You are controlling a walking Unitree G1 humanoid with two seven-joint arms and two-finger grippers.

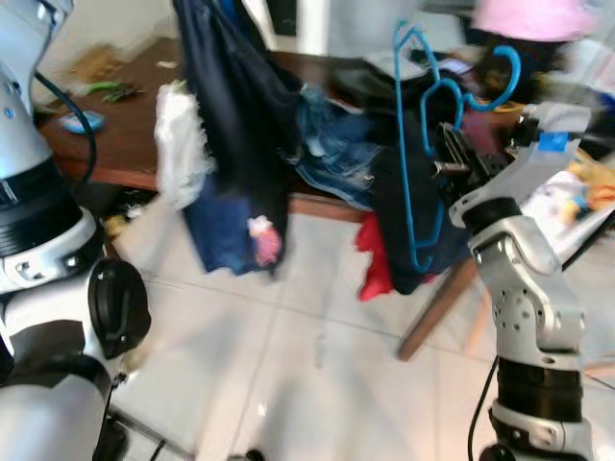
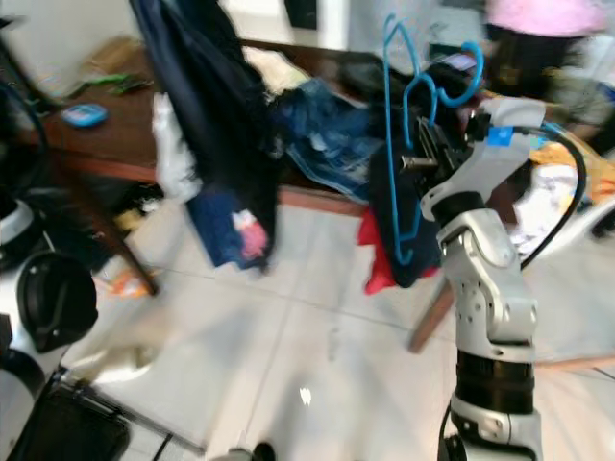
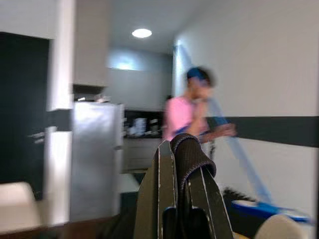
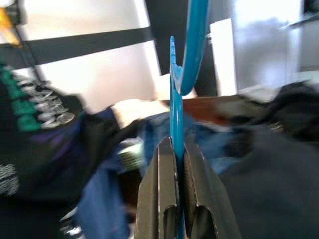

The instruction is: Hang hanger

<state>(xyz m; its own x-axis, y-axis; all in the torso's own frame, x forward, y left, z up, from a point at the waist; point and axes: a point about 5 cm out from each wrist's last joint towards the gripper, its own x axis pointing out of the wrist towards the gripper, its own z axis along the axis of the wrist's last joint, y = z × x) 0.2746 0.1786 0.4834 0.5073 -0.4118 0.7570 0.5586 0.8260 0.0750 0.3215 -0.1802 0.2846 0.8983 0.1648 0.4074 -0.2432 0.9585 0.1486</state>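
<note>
Hanger: blue hanger [image 1: 415, 144] is held up in front of the robot, at about 2 o'clock in the head views, above the edge of the wooden table [image 1: 125, 144]; its hook points up and toward the right.
Right gripper: right gripper [image 4: 178, 149] has its two black fingers closed on the thin blue bar of the hanger, with the bar between the pads.
Left gripper: left gripper [image 3: 182, 164] has its fingers pressed together on a dark strap or fold of cloth; I judge this is part of the dark garment [image 1: 240, 115] that hangs at 11 o'clock in the left eye view.
Risk, slipping: the grip is on a narrow plastic bar, so the hanger could turn or slide between the pads if the arm swings fast.
Risk, catching: clothes are piled on the table just behind and below the hanger; its lower corner could hook into the pile of clothes [image 1: 336, 144] and be pulled out of the grip.
Risk, person: a person in a pink top [image 3: 182, 117] stands near, at about 1 o'clock, and the raised hook could come close to them.
Hard to see: all views are blurred by motion, and I cannot make out a rail or rod to hang the hanger on.
Cut off: the top of the dark garment leaves the picture, so what holds it there is uncertain.
</note>
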